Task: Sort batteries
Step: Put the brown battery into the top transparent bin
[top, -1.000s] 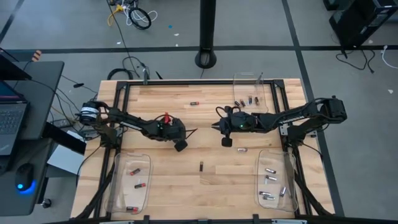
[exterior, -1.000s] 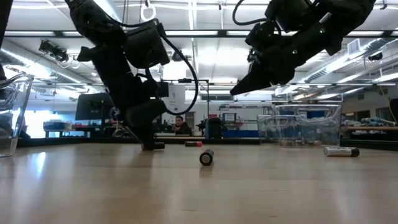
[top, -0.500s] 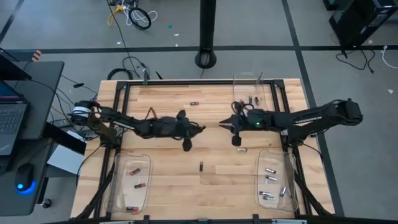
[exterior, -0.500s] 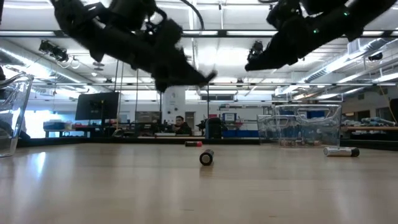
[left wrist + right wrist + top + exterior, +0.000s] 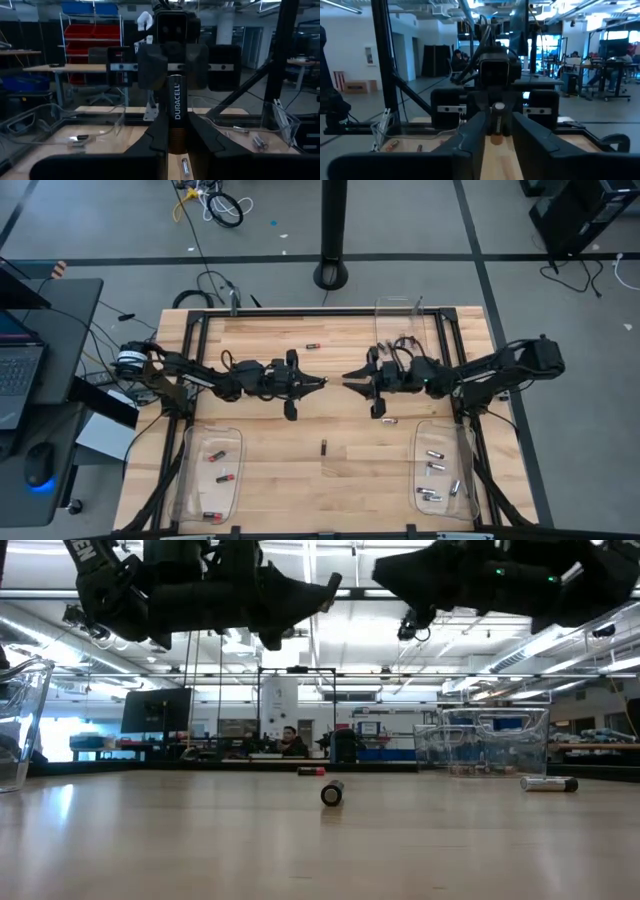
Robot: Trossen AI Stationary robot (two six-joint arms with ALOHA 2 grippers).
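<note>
Both arms now raised, levelled, tips facing mid-table. Left gripper clamps battery; right gripper open just beyond it. Step: handover. Next, you close right, release left.

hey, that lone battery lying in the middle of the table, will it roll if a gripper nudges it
Probably, if nudged across its length. The battery is a small round cylinder lying on its side on the smooth wooden table, apart from everything else, so nothing would stop it. It looks rigid, and its smooth casing could slip between closing fingers.
</note>
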